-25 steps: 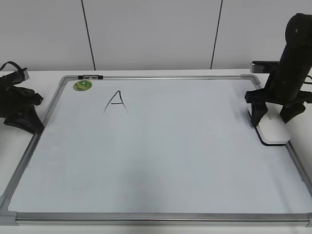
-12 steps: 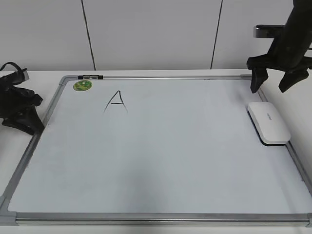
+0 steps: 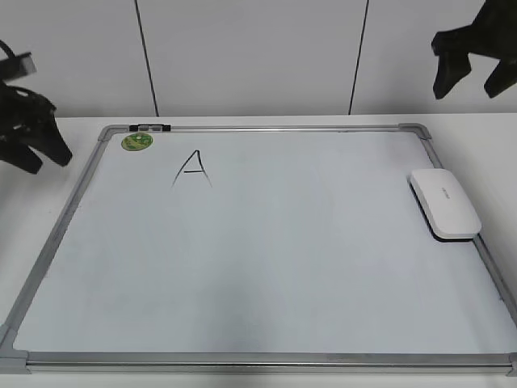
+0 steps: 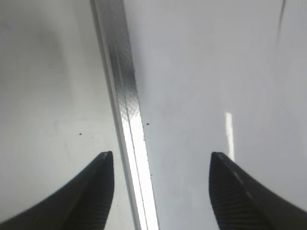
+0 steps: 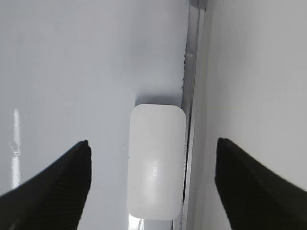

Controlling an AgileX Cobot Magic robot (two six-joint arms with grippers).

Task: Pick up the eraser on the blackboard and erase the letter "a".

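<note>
White plastic, the eraser (image 3: pixel 444 204) lies flat on the blackboard (image 3: pixel 258 283) at the right of the frame, its long side just beside the silver frame rail; in the right wrist view it (image 5: pixel 156 162) sits low and centred, with small grey lettering on top. The right pincer (image 3: pixel 472 69) hangs in the upper right corner of the exterior view, well above the eraser, its two dark fingers spread apart and gripping nothing. The left pincer (image 3: pixel 28 145) is at the upper left edge of the frame, over the white table (image 3: pixel 73 129) beside the board's left rail; its fingertips (image 4: pixel 96 191) stand wide apart with the rail between them. An angular capital "A" (image 3: pixel 192 168) in black marker stands in the board's upper left part, near a round green magnet (image 3: pixel 137 142). No lowercase "a" can be made out.
</note>
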